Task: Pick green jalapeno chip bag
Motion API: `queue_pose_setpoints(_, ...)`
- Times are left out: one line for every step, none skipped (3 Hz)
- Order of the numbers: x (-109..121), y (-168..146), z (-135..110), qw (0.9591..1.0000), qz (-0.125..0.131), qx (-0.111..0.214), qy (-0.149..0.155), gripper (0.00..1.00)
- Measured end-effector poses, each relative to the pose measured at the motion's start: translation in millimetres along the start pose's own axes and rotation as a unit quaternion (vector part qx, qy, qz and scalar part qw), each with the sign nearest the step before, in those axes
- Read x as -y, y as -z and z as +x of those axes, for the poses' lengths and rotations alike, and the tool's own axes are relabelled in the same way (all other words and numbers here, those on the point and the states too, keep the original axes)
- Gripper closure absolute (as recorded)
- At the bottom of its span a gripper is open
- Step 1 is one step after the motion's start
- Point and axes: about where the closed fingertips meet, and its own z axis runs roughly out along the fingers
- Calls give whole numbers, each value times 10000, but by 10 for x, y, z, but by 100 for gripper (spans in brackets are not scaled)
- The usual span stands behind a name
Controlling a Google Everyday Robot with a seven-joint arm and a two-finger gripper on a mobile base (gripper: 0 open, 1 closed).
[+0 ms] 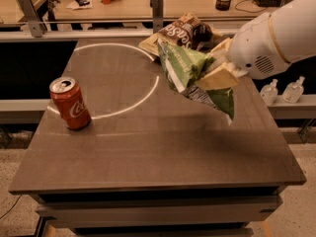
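The green jalapeno chip bag (185, 68) is a crumpled light-green foil bag with white print. It hangs in the air above the right middle of the dark table (148, 147), clear of the surface. My gripper (217, 73) is shut on the bag from the right; one cream finger (219, 78) lies across its front. The white arm (276, 38) reaches in from the upper right. The bag's lower corner droops down to the right.
A cream-and-brown chip bag (182, 31) lies at the table's far edge, just behind the lifted bag. A red soda can (70, 103) stands at the left. A white arc is marked on the table. Two small bottles (282, 90) stand on a ledge at right.
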Motion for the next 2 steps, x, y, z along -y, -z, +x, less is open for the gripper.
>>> queue_pose_setpoints(347,284,-72,9939,416,857,-551,100)
queue_pose_setpoints(332,300,-153,9922,381,1012,-622,100)
